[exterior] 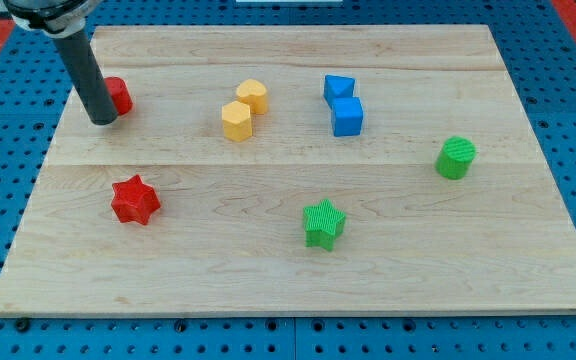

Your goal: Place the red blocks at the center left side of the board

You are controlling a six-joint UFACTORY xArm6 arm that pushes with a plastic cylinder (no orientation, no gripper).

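Observation:
A red block (119, 95) sits near the board's upper left, partly hidden behind the rod, so its shape is unclear. My tip (102, 119) rests on the board just to its left and slightly below, touching or nearly touching it. A red star block (134, 200) lies lower on the left side, well below the tip.
Two yellow blocks (252, 95) (236, 121) stand touching at upper centre. Two blue blocks (339, 88) (347, 116) stand touching to their right. A green star (323, 222) lies at lower centre. A green cylinder (456, 158) is at the right. The wooden board (288, 270) lies on a blue pegboard.

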